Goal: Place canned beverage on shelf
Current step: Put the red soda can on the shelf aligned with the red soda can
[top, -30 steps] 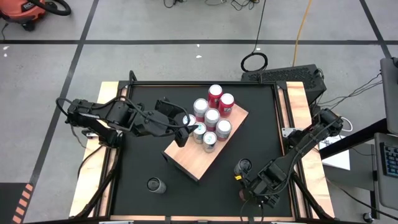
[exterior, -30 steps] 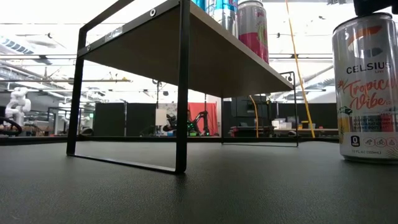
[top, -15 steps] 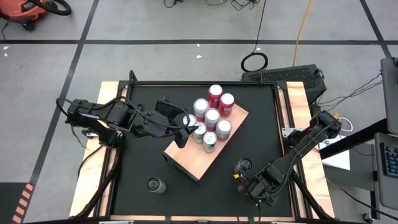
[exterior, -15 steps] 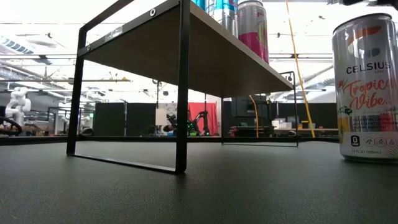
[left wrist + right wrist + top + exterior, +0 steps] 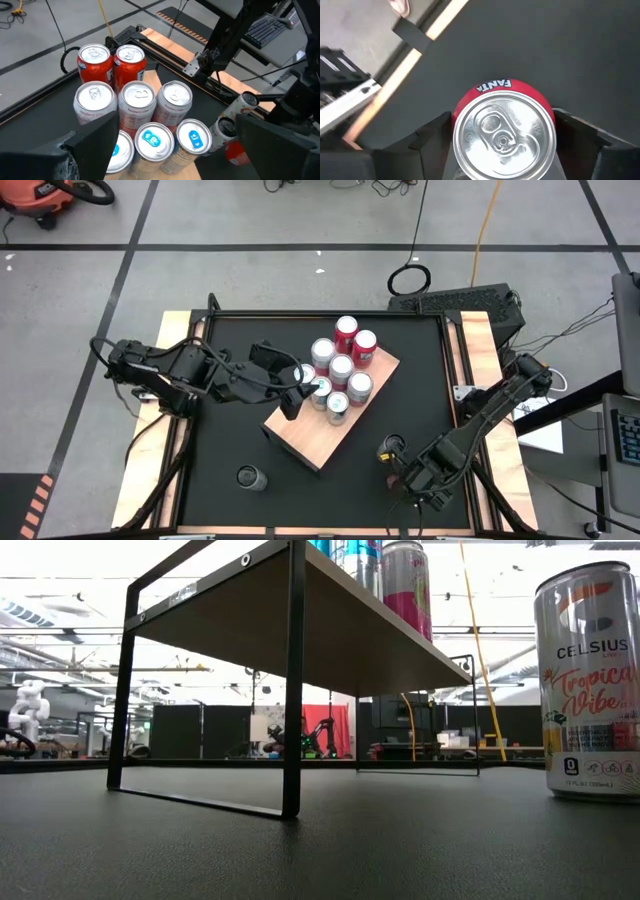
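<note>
Right gripper [image 5: 502, 150] fingers grasp a red Fanta can [image 5: 502, 131] around its sides — rigid, smooth, likely slippery, so grip mid-body. Left gripper [image 5: 292, 392] released above the shelf [image 5: 310, 442].

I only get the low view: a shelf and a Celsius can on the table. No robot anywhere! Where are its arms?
Observer: The left pincer hangs open over the cluster of cans on the shelf.
Operator: And the other arm?
Observer: The right pincer is shut on a red Fanta can, close to your Celsius can.
Operator: Any other cans on the table?
Observer: One dark can stands alone on the left arm's side, apart from the shelf.
</note>
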Action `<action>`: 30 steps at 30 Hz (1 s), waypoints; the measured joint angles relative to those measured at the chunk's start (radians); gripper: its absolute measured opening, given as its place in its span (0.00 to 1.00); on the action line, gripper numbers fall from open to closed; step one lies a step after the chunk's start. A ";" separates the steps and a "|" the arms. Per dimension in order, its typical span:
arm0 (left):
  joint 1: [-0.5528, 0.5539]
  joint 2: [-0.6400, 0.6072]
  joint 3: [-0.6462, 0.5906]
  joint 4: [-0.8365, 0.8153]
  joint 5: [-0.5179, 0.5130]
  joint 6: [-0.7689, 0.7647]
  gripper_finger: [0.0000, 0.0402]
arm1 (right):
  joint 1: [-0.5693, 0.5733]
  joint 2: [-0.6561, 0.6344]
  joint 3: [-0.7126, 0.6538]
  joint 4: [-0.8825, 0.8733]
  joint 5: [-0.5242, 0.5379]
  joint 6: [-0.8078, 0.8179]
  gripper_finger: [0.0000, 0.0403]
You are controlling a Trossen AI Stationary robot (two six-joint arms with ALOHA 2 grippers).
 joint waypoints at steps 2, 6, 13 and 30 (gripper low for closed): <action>-0.008 0.000 0.000 0.001 0.000 -0.021 0.98 | 0.000 -0.024 0.000 0.000 0.000 0.034 0.67; -0.030 0.000 0.000 0.005 0.000 -0.054 0.98 | 0.000 -0.083 0.001 -0.003 0.000 0.111 0.67; -0.066 0.004 0.000 0.027 -0.028 -0.078 0.98 | 0.000 -0.207 0.002 -0.008 0.000 0.283 0.67; -0.125 0.036 -0.001 0.333 -0.074 0.098 0.98 | -0.002 -0.408 0.002 0.003 0.005 0.641 0.66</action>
